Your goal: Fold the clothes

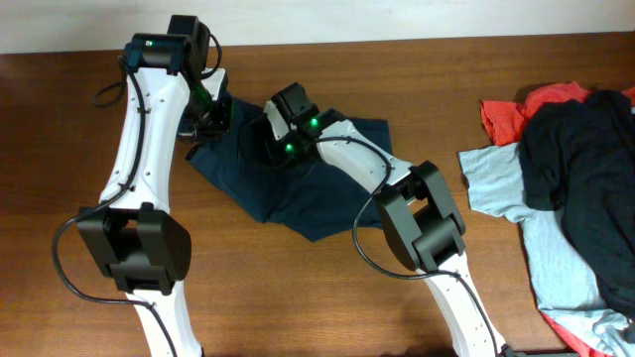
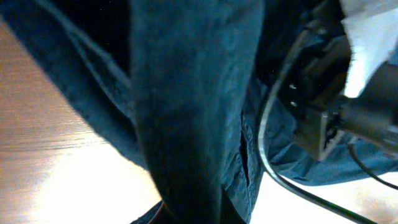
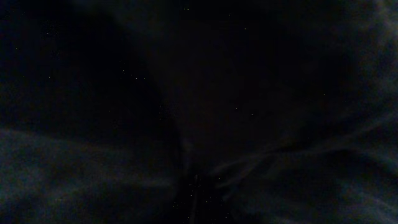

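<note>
Overhead: navy shorts [image 1: 298, 203] directly beneath L gripper [image 1: 213, 119] & R gripper [image 1: 266, 141].

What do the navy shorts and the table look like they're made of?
Navy shorts: probably thin woven cloth, matte, softly creased, with a stitched seam in the left wrist view; fibre unclear. Table: wood or wood-look laminate, reddish brown with grain streaks and a slight sheen.

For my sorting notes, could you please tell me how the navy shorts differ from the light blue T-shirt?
The shorts are dark navy, the T-shirt pale blue. The shorts lie mid-table; the T-shirt lies far right, partly under a black garment. Both lie rumpled on the wooden table.
</note>
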{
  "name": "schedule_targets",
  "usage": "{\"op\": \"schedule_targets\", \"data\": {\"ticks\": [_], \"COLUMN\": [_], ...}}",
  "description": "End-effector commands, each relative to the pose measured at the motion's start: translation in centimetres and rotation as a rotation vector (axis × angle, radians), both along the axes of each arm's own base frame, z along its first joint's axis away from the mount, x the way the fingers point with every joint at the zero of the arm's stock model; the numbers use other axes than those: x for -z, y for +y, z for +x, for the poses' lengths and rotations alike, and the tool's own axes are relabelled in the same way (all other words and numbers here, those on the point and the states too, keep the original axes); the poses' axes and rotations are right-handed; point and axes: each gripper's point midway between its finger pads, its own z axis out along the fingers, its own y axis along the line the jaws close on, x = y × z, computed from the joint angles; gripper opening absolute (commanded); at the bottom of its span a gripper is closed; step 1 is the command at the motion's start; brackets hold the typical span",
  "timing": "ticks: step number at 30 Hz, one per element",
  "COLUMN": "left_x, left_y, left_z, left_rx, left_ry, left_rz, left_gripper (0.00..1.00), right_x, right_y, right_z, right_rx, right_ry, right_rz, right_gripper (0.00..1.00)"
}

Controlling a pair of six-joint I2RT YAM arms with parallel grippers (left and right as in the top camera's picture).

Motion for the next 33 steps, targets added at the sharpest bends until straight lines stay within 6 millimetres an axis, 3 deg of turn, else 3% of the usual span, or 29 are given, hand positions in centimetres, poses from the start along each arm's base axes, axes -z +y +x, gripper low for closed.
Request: {"op": "schedule_targets", "data": {"ticks": [1,8,11,17,25,33], "left_x": [-2.2,-2.2,-2.2,-2.2,-2.2,-2.1], "left_y": [-0.5,-0.5,-0.5,-0.7,-2.0,-2.9], "left_z": [-0.1,-0.1,-0.1,-0.2,-0.5,-0.7], "left_rx": [0.010,0.010,0.010,0.014,0.046,0.076], "left_ry": [-0.052,-0.052,-0.052,-0.052,-0.048,-0.051], "left_rz": [-0.025,-0.025,-0.025,-0.025,-0.025,0.002], "left_gripper": [0.00,0.00,0.00,0.00,0.00,0.00], "right_x": [0.4,-4.7,-5.5,-4.7,-3.8,-1.8], "right_y": [-0.5,-2.7,-3.8,-4.6,-1.7,-1.4], "right_z": [0.8,4.0,5.4,6.8,6.6,6.7], "right_rx": [0.025,0.079,0.111,0.133,0.112,0.144], "right_ry": [-0.018,-0.091,-0.111,-0.130,-0.151,-0.159], "right_rz": [-0.022,0.026,0.039,0.049,0.094,0.047], "right_gripper": [0.04,0.04,0.04,0.04,0.05,0.04]}}
